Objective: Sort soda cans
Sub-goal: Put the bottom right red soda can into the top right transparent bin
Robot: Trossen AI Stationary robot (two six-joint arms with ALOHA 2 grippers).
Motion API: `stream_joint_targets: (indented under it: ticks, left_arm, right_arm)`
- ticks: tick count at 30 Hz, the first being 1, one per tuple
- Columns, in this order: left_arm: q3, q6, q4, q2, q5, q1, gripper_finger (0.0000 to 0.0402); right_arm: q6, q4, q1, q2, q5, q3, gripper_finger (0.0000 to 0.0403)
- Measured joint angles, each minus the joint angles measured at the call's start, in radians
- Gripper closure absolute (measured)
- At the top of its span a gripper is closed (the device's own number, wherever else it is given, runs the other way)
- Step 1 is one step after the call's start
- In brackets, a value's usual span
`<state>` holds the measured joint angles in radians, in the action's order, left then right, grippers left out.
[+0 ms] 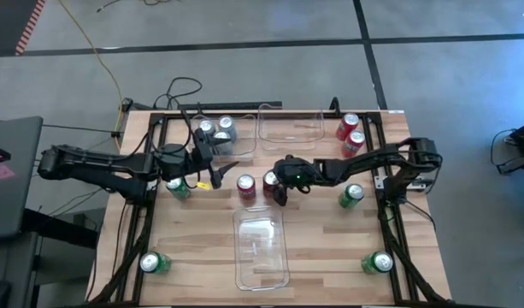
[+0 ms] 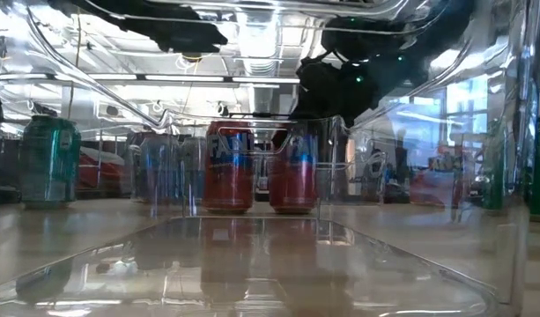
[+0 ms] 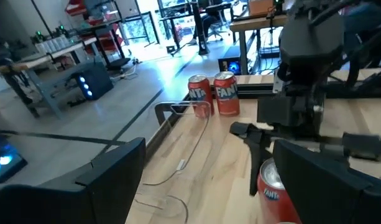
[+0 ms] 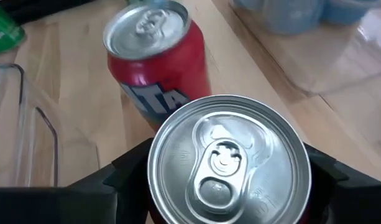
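Filling the right wrist view is the silver top of a red can (image 4: 229, 167), with the right pincer's dark fingers (image 4: 131, 171) standing on either side of it; they press on its wall. A second red can (image 4: 158, 59) stands upright just beyond it.

In the high view the right pincer (image 1: 277, 190) sits at the centre of the frame over that can (image 1: 270, 182), with the other red can (image 1: 245, 186) just to its left. Below them on the wooden worktop (image 1: 326, 244) lies a clear bin (image 1: 262, 250), and another clear bin (image 1: 289, 127) lies at upper centre.

The left pincer (image 1: 220, 169) hangs left of centre, fingers spread and holding nothing, beside a green can (image 1: 178, 186). Silver-grey cans (image 1: 216, 132) cluster at upper left, two red cans (image 1: 350, 133) stand at upper right, and green cans sit at lower left (image 1: 154, 263), lower right (image 1: 378, 262) and right of centre (image 1: 351, 196).
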<state>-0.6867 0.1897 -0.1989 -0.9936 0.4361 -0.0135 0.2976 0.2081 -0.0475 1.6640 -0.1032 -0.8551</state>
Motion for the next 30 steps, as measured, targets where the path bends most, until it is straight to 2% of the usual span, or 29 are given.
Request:
stream_joint_targets:
  ticks: [4, 10, 19, 24, 30]
  left_arm:
    - [-0.022, 0.034, -0.002, 0.007, 0.016, -0.001, 0.0056]
    - [-0.035, 0.03, 0.028, 0.032, 0.03, -0.001, 0.0056]
    - [-0.035, -0.001, 0.084, 0.09, 0.029, -0.001, 0.0056]
    - [-0.035, -0.004, 0.094, 0.094, 0.029, -0.001, 0.0056]
    - [-0.035, -0.004, 0.097, 0.093, 0.029, -0.001, 0.0056]
  right_arm:
    - [0.008, -0.073, 0.001, -0.051, -0.001, 0.001, 0.0112]
    - [-0.04, -0.063, -0.034, -0.182, -0.047, 0.001, 0.0112]
    - [-0.07, -0.028, -0.197, -0.33, -0.062, -0.001, 0.0109]
    - [-0.097, -0.017, -0.321, -0.301, -0.073, -0.04, 0.0109]
    - [-0.097, -0.011, -0.417, -0.159, -0.067, -0.123, 0.0108]
